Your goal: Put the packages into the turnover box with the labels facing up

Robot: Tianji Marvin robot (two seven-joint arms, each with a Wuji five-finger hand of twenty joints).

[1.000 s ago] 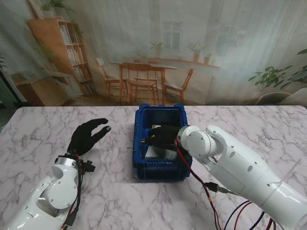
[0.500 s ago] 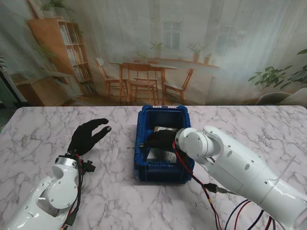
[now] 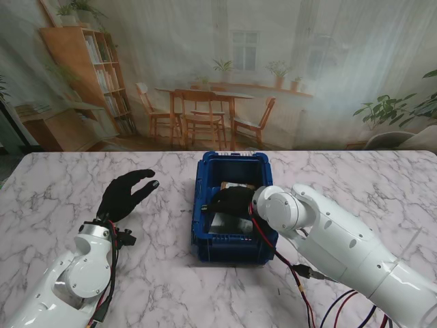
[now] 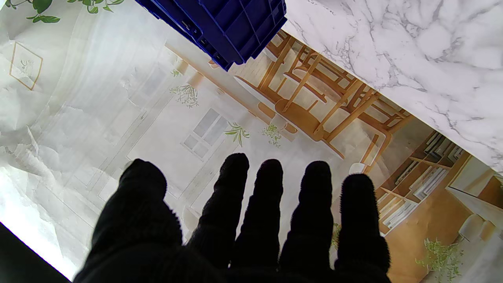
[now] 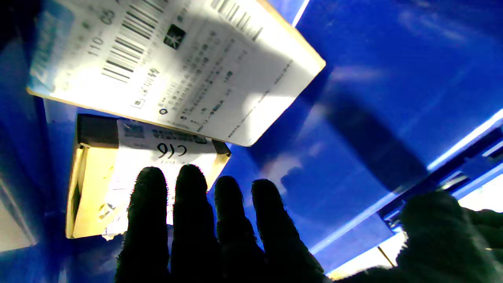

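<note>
The blue turnover box (image 3: 232, 160) stands mid-table. Inside it lie a package with a large white barcode label (image 5: 173, 67) facing up and a smaller tan package (image 5: 98, 177) with a white label marked C16, also up. In the stand view only slivers of the packages (image 3: 229, 222) show around my hand. My right hand (image 3: 229, 201) reaches into the box, with fingers (image 5: 188, 220) stretched out over the smaller package and thumb spread aside, holding nothing. My left hand (image 3: 126, 193) hovers open above the table left of the box, its fingers (image 4: 271, 204) apart.
The marble table (image 3: 355, 178) ends at a printed backdrop of a room behind the box. A corner of the box (image 4: 232, 23) shows in the left wrist view. Red and black cables (image 3: 307, 273) trail from my right arm near the front edge.
My right hand has sunk deeper into the box and drawn slightly nearer to me. The box has shifted a little to the right. The left arm has stayed still.
</note>
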